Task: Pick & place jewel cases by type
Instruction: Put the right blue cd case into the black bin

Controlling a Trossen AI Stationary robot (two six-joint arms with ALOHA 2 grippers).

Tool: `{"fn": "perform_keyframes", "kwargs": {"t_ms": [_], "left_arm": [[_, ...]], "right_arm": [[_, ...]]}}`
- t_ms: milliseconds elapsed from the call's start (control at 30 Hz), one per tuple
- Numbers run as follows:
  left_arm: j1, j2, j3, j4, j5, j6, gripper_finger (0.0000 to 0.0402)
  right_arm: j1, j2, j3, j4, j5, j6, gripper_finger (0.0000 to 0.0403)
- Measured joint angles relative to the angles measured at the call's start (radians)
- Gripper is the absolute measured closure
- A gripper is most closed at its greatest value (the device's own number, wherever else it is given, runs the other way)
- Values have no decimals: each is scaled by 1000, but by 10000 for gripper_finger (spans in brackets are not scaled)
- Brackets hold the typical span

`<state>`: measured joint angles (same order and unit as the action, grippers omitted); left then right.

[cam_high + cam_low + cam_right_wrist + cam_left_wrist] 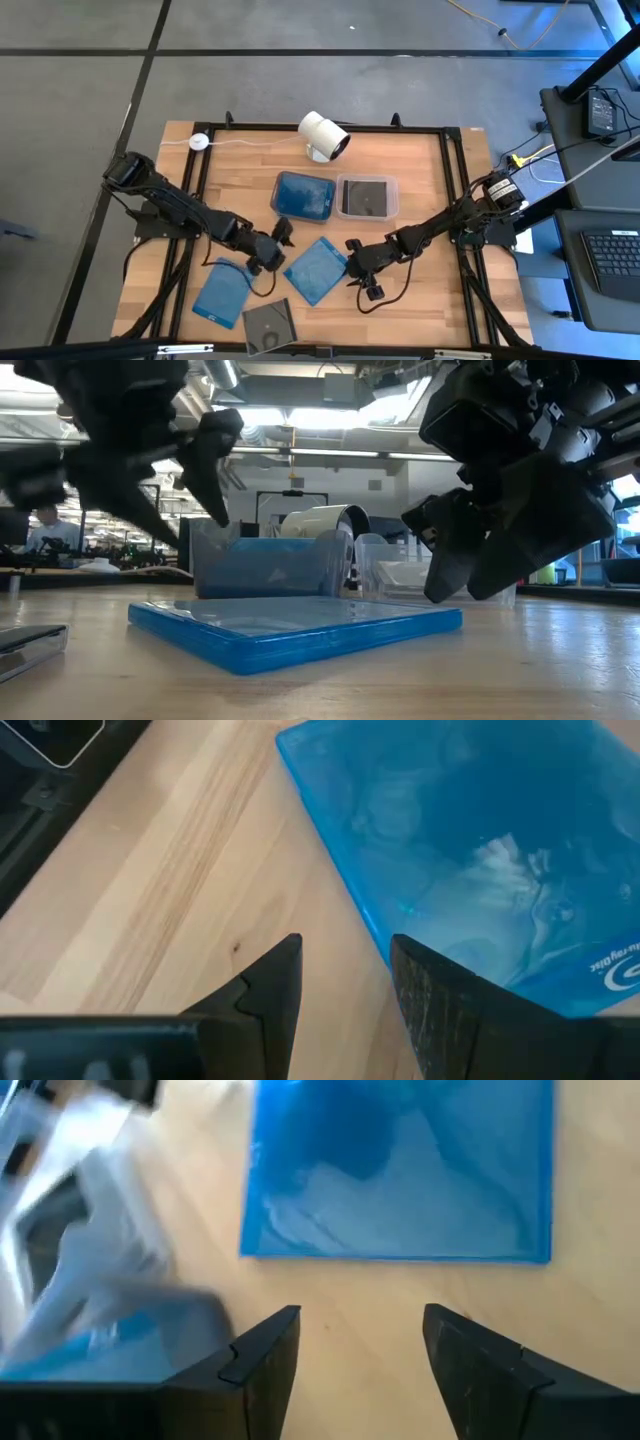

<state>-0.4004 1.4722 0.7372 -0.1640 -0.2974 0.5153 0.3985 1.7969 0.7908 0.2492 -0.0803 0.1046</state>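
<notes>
A translucent blue jewel case [317, 268] lies flat on the table between my two grippers; it also shows in the low view [290, 628]. My left gripper [279, 248] is open just to its left, with the blue jewel case [400, 1170] ahead of the fingers. My right gripper [354, 270] is open at the case's right corner, one finger [430, 1000] next to the blue jewel case's edge [370, 910]. In the low view my right gripper [450, 575] hangs just above that corner. A second blue case [222, 292] and a dark grey case [268, 325] lie flat near the table's near edge.
Two plastic tubs stand behind the middle case: one [303, 195] holds blue cases, the other [366, 196] a dark one. A white cylindrical lamp [323, 135] sits at the far edge. Black frame rails [455, 190] run along the table's sides. Bare wood lies right of my right gripper.
</notes>
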Motion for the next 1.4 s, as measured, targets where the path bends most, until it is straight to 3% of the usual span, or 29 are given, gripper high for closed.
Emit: {"fn": "perform_keyframes", "kwargs": {"t_ms": [100, 267, 433, 633, 967, 1200, 1400], "left_arm": [[-17, 65, 0, 19, -26, 148, 193], [-42, 189, 0, 80, -163, 376, 193], [-44, 274, 5, 178, -214, 489, 197], [-41, 308, 2, 300, -227, 529, 203], [-39, 310, -2, 370, -197, 524, 203], [-43, 315, -1, 457, -122, 515, 204], [-42, 314, -1, 478, -175, 532, 208]], "right_arm": [[0, 0, 0, -4, 0, 0, 245], [-2, 7, 1, -4, 0, -4, 245], [-12, 62, 7, 27, -1, 7, 245], [-21, 124, 6, 79, 0, -14, 245], [-55, 129, 2, 105, -23, -30, 245], [-66, 134, 4, 115, 1, -30, 245], [-68, 134, 4, 114, 10, -4, 245]]}}
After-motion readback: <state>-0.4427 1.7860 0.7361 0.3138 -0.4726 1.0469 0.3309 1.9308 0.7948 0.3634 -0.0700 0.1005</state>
